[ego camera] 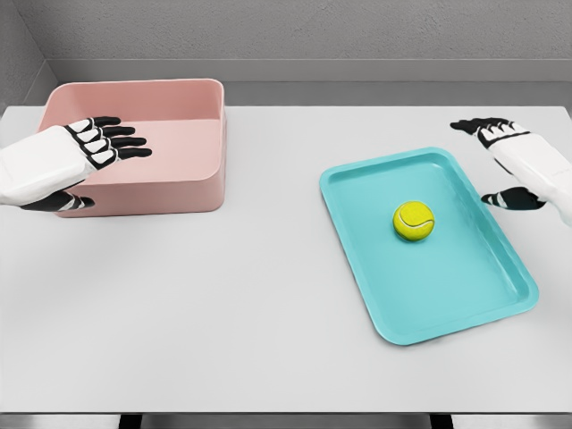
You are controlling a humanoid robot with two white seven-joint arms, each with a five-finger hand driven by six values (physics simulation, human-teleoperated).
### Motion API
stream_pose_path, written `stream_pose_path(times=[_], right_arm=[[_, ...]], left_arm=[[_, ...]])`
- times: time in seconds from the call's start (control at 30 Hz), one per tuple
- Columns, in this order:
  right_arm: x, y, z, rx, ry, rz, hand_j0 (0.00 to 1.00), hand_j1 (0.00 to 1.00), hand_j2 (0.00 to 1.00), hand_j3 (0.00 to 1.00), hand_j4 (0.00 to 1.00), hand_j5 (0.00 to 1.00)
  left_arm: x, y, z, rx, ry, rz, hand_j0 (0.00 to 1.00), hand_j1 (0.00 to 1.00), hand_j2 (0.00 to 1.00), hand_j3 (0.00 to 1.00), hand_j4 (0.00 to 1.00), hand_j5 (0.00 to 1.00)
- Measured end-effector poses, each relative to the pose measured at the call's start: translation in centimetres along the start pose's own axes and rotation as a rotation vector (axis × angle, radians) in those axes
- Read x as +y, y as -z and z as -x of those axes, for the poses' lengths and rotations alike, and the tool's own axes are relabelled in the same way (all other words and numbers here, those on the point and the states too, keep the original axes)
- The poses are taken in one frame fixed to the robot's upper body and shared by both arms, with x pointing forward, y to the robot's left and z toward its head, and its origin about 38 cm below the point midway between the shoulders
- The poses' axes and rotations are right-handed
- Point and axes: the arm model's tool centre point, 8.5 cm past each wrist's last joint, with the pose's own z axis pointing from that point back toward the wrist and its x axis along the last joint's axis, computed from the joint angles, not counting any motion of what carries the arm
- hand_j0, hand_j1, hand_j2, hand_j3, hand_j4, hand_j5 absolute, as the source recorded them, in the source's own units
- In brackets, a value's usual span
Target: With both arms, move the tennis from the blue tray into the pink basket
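Observation:
A yellow-green tennis ball (414, 221) lies in the middle of the blue tray (465, 304) on the right of the white table. The pink basket (170, 192) stands at the back left and looks empty. My left hand (107, 143) hovers over the basket's left front part, fingers spread and holding nothing. My right hand (500, 161) hangs just past the tray's far right edge, fingers relaxed and apart, a short way right of the ball and not touching it.
The white table (223, 313) stretches wide between basket and tray. Its front edge runs along the bottom of the view. A grey wall stands behind the table.

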Motion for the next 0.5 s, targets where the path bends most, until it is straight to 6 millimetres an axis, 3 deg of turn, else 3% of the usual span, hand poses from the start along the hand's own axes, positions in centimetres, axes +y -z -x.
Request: stream_pose_path(times=[0.33,0.5], right_arm=[[0.5,0.0,0.0,0.001,0.003,-0.044,1.00,1.00,1.00,1.00,1.00,1.00],[-0.7,1.7,-0.9,-0.031,-0.026,-0.187,1.00,1.00,1.00,1.00,1.00,1.00]], left_arm=[[-0.2,0.1,-0.1,-0.003,-0.003,0.007,1.00,1.00,1.00,1.00,1.00,1.00],[-0.3,0.2,-0.2,-0.006,-0.003,0.017,1.00,1.00,1.00,1.00,1.00,1.00]])
